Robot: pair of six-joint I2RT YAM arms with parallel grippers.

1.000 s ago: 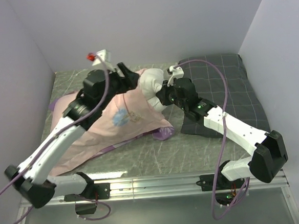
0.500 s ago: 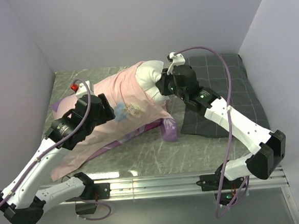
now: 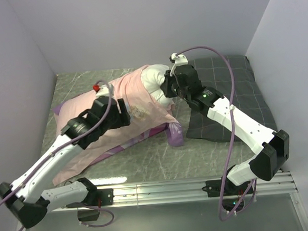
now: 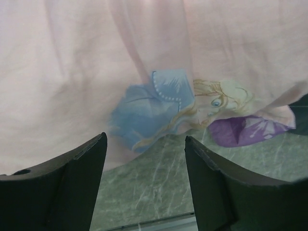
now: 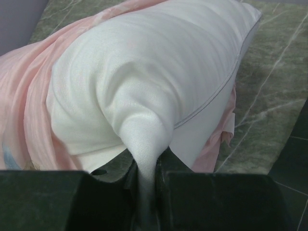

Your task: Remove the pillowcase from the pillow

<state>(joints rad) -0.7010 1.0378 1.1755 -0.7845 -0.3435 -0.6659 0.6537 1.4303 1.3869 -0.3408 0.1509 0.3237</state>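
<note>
plump white rectangular pillow (image 5: pixel 159 62) pokes its end out of the thin pink printed fabric pillowcase (image 3: pixel 134 98). right gripper (image 5: pixel 147 175) pinches that bare corner. left gripper (image 4: pixel 145 144) spread wide over the case. grey-green marbled tabletop (image 3: pixel 146 161) lies in front of the pillow.

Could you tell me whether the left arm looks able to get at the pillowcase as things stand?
Probably yes: the open left gripper hangs facing the pillowcase, with nothing between them.

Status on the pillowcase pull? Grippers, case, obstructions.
Left gripper open over pillowcase, holding nothing. Right gripper shut on pillow fabric. Most of pillow inside pillowcase, one end bare. Grey pillow under right arm.
</note>
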